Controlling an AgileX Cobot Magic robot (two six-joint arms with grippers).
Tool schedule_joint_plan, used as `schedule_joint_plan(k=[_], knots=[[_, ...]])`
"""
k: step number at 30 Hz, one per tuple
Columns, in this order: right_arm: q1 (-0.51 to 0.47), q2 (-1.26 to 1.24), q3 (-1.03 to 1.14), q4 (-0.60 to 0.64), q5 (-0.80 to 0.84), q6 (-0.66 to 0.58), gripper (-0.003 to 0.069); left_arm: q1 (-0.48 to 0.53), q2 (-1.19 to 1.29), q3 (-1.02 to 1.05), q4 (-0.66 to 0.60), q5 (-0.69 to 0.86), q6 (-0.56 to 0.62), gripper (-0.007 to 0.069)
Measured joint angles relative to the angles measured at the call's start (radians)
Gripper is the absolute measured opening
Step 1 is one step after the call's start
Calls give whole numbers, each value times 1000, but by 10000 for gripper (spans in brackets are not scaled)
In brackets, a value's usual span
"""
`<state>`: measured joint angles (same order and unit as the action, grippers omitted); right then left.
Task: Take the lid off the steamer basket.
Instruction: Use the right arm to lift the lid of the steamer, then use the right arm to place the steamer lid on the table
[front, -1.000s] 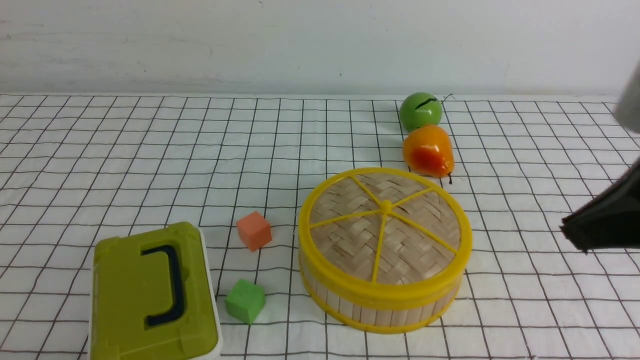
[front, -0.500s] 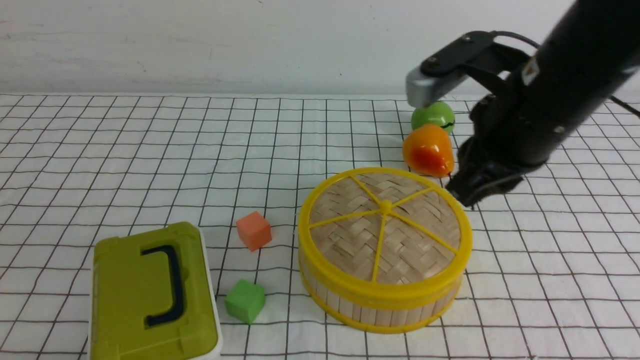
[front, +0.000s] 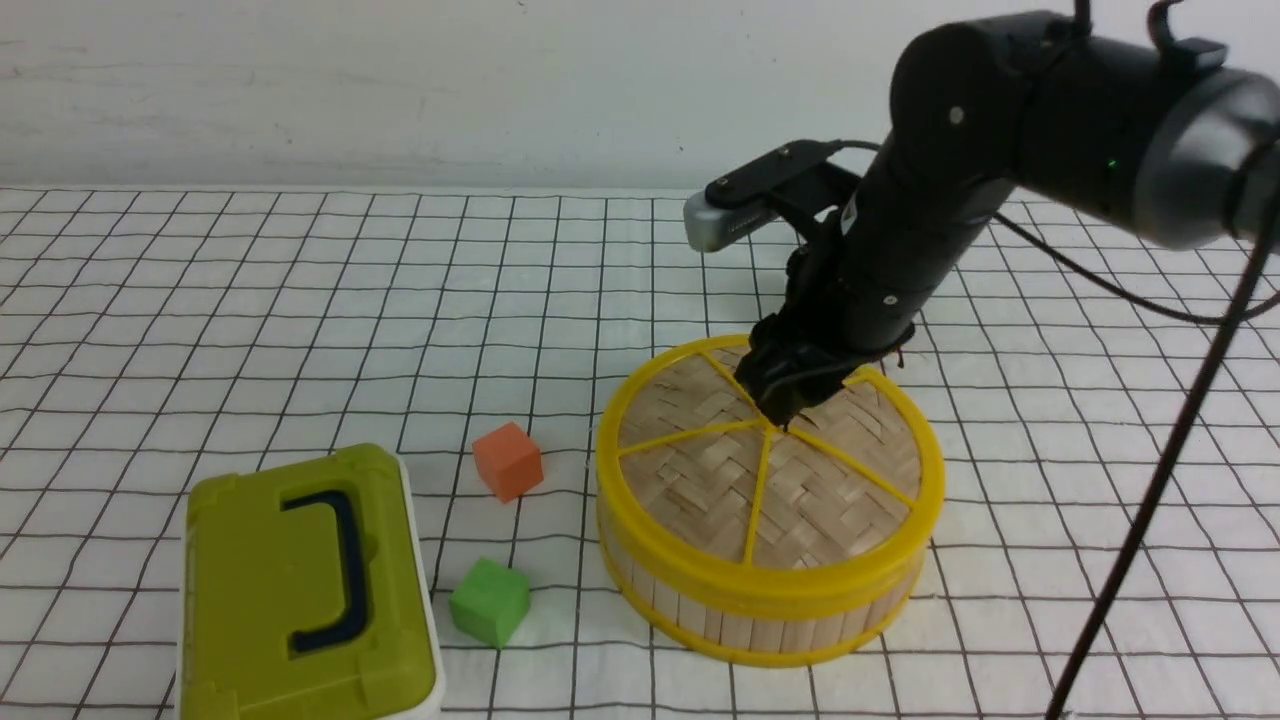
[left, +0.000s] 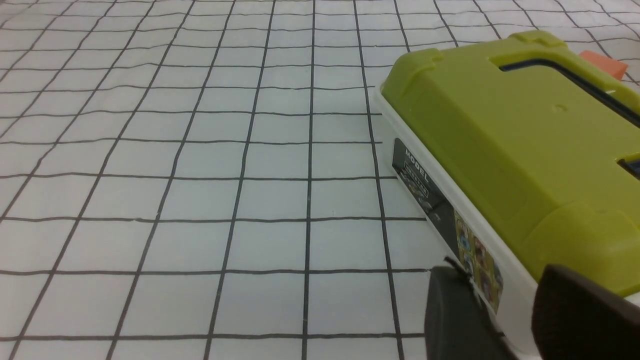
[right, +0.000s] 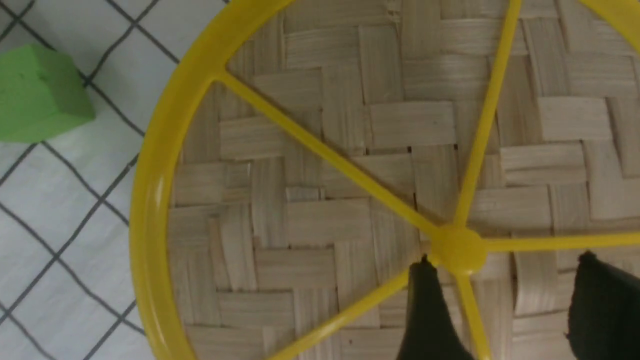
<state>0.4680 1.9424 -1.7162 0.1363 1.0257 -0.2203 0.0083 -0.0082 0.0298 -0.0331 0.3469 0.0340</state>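
Observation:
The lid (front: 800, 480), woven tan bamboo with a yellow rim and spokes, lies flat on the steamer basket (front: 760, 620) at centre-right of the table. My right gripper (front: 790, 405) hangs just over the lid's centre and is open. In the right wrist view the lid (right: 320, 175) fills the picture. The knob (right: 457, 250) sits close beside one fingertip of the right gripper (right: 505, 257), with nothing held. My left gripper (left: 500, 280) is low beside the olive-green box (left: 500, 125), fingers apart and empty.
The olive-green box (front: 300, 590) with a dark handle stands at front left. An orange cube (front: 508, 460) and a green cube (front: 489, 602) lie between it and the basket. The right arm's cable (front: 1150, 500) hangs down at the right.
The right arm swung in from the right edge to above the lid's centre, and its jaws opened. The two fruits behind the basket are now hidden by the arm.

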Motion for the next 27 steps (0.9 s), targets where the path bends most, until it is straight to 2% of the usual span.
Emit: schedule_joint_plan(k=[6,11,15,16,22,27], knots=[[0,32,0,41,-45,0,366,0,0,0,0,0,0,239],[0,42,-1,44,-48,4,298,0,0,0,0,0,0,239],[0,42,-3,40,-39,43,108,0,0,0,0,0,0,239],[0,42,-6,38,-38,47,97,0,0,0,0,0,0,239],[0,37,-53,24,22,56,104,0,0,0,0,0,0,239],[0,-81,-111,1,83,56,104,0,0,0,0,0,0,239]])
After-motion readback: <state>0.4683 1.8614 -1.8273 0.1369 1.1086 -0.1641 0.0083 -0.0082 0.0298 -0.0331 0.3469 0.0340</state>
